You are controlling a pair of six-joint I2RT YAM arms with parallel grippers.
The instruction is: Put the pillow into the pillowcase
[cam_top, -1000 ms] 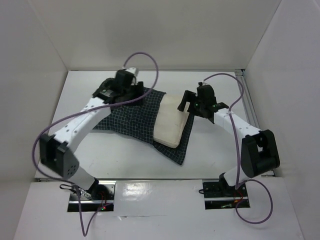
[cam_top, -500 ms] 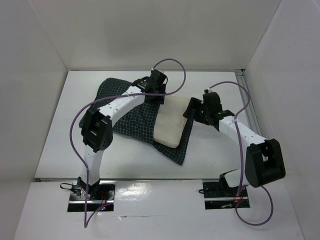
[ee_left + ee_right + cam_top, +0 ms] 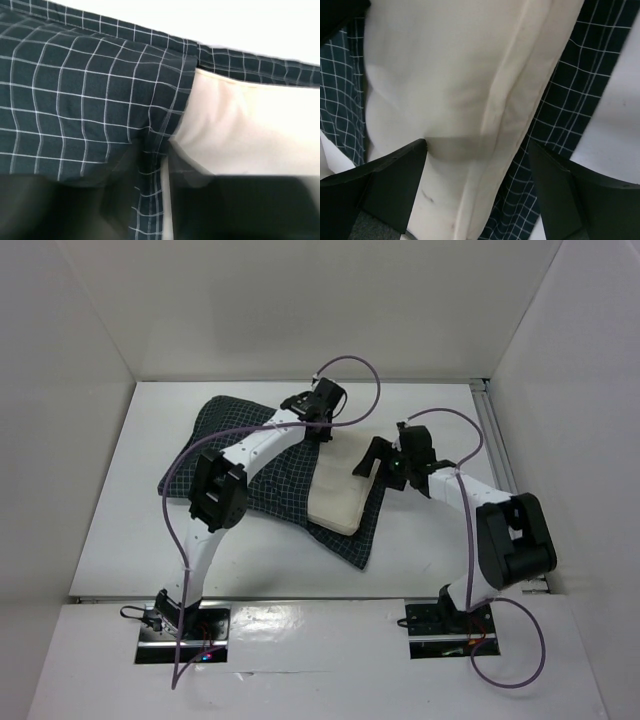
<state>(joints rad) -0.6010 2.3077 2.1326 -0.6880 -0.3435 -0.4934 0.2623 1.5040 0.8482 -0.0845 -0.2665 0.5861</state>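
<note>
The cream pillow (image 3: 340,495) lies partly inside the dark checked pillowcase (image 3: 265,475), with its right part showing at the mouth. My left gripper (image 3: 318,425) is at the far corner of that mouth. In the left wrist view it (image 3: 155,210) pinches the hem of the pillowcase (image 3: 90,100) beside the pillow (image 3: 250,125). My right gripper (image 3: 372,462) is open just above the pillow's far right edge. In the right wrist view its fingers (image 3: 375,190) straddle the edge of the pillow (image 3: 450,75), with the pillowcase (image 3: 570,110) underneath.
The white table (image 3: 130,510) is boxed in by white walls at the left, back and right. A metal rail (image 3: 495,440) runs along the right side. Purple cables (image 3: 355,370) loop above both arms.
My left arm has swung right along the pillowcase's far edge, from its left part to the mouth by the pillow. My right gripper has shifted slightly toward the near side over the pillow.
</note>
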